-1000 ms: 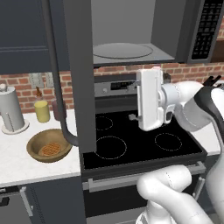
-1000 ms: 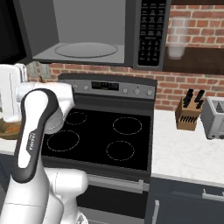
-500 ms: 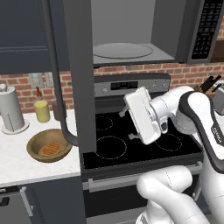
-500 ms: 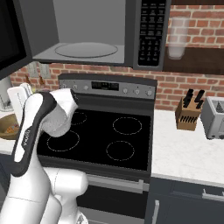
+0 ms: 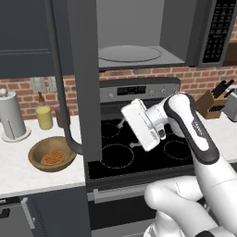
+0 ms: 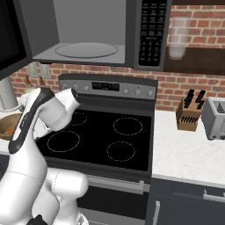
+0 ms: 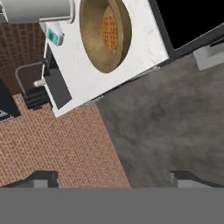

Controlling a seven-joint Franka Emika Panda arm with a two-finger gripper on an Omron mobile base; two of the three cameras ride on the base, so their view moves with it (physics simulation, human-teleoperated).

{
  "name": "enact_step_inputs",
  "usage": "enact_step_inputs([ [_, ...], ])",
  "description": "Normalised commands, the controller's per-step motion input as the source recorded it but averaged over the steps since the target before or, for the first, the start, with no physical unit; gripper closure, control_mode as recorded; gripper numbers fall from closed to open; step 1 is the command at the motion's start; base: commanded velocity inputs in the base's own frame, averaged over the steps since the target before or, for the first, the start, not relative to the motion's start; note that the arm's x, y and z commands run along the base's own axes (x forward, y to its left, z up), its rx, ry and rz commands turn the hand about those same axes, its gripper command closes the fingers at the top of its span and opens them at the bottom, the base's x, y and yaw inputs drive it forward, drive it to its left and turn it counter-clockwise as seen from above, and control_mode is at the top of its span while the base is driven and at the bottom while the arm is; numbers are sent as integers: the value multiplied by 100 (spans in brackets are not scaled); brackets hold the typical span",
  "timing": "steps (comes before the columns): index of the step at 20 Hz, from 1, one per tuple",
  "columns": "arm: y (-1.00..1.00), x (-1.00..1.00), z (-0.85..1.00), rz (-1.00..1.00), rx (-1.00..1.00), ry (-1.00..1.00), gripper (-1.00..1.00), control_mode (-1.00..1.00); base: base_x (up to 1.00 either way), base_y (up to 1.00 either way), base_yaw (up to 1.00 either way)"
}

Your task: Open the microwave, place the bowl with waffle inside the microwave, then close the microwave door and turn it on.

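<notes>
The microwave [image 5: 139, 32] hangs above the stove with its microwave door [image 5: 85, 78] swung wide toward me, handle bar [image 5: 58, 83] on its left. On the white counter left of the stove sits the brown bowl [image 5: 51, 152], and the waffle [image 5: 54, 158] lies in it. My gripper [image 5: 127, 134] hovers over the stove's left burners, tilted left and down, open and holding nothing. In the hand view the bowl [image 7: 105, 33] and waffle [image 7: 109, 27] lie far ahead at the top, and the fingertips [image 7: 41, 178] stand wide apart.
A paper towel roll on its holder and a yellow jar [image 5: 45, 118] stand behind the bowl. The open door hangs between my hand and the bowl. Right of the stove [image 6: 101, 136] are a knife block [image 6: 189, 115] and a toaster [image 6: 216, 117].
My hand has come down from upright beside the stove's back panel and tipped left toward the counter. The jaws stayed wide; bowl and door have not moved.
</notes>
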Motion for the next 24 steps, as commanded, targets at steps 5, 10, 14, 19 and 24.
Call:
enact_step_inputs([
  [5,26,61,-19,0,-1,-1,-100,-100,0,0,0],
  [10,41,25,-43,0,-5,-6,-100,-100,0,0,0],
  [14,43,24,-71,0,-13,-1,-100,-100,0,0,0],
  [19,36,32,-55,0,-10,0,-100,-100,0,0,0],
  [24,17,11,-27,0,-2,-3,-100,-100,0,0,0],
])
